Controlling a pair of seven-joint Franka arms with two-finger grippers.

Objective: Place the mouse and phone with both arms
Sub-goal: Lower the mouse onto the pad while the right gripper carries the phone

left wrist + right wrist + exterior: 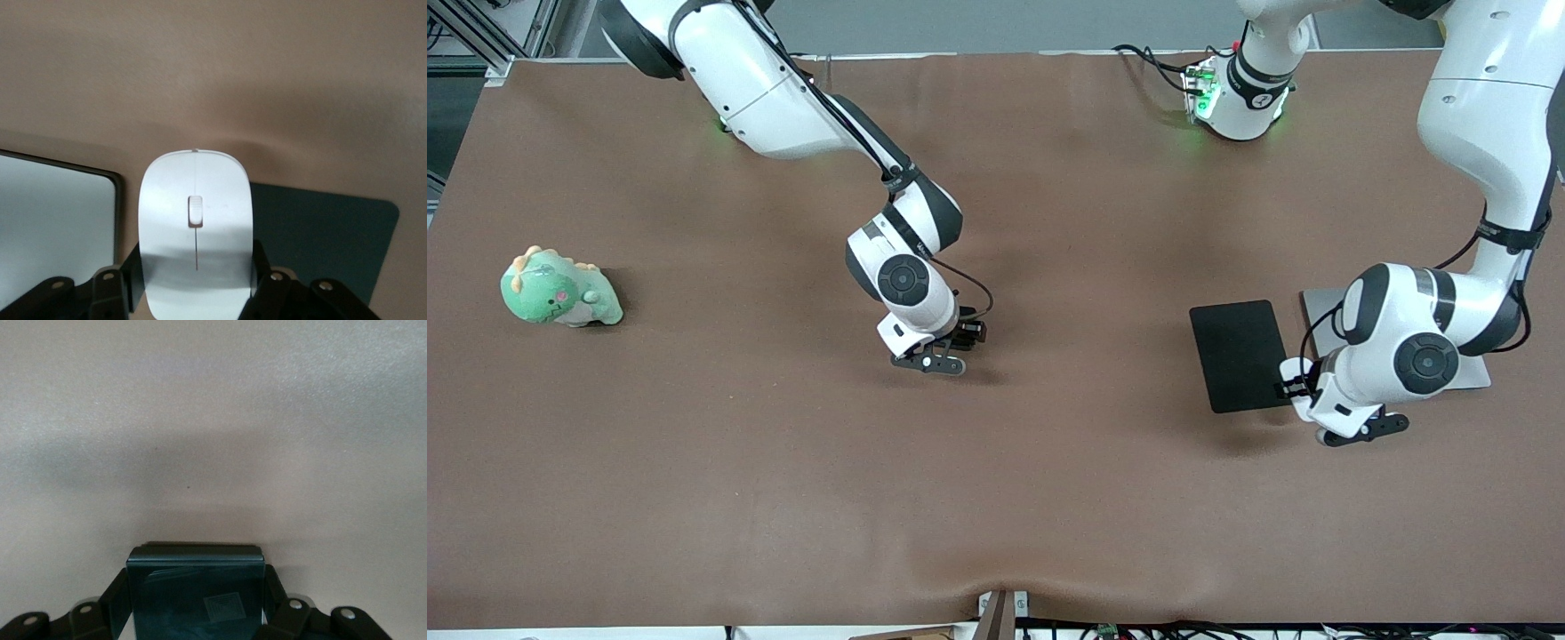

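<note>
The white mouse shows in the left wrist view, clamped between the black fingers of my left gripper. In the front view my left gripper hangs over the brown table just beside the black mouse pad, and its hand hides only part of the mouse. The black phone shows in the right wrist view, held by my right gripper. In the front view my right gripper is low over the middle of the table, and the phone is hidden under it.
A grey flat slab with a dark rim lies beside the mouse pad, partly under the left arm; it also shows in the left wrist view, as does the pad. A green plush dinosaur sits toward the right arm's end.
</note>
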